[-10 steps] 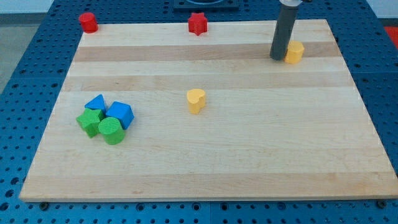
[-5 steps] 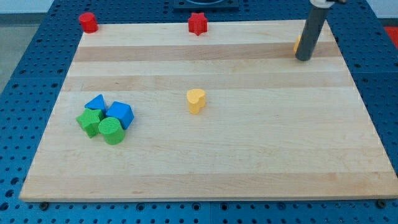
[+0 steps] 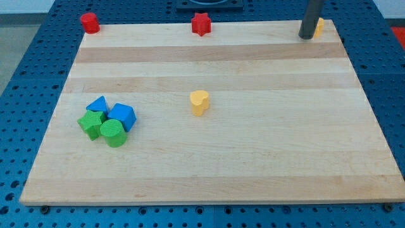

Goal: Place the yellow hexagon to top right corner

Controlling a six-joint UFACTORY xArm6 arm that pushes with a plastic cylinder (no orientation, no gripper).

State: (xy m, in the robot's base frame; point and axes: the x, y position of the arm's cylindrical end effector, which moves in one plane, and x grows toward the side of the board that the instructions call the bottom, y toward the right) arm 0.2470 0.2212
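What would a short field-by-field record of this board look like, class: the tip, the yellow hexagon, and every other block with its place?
tip: my tip at the view's top right, against the hexagon's left side
yellow hexagon: at the top right corner, mostly hidden by the rod
yellow heart: near the board's middle
red cylinder: top left corner
red star: top edge, middle
cluster at left: blue triangle, blue cube, green star, green cylinder
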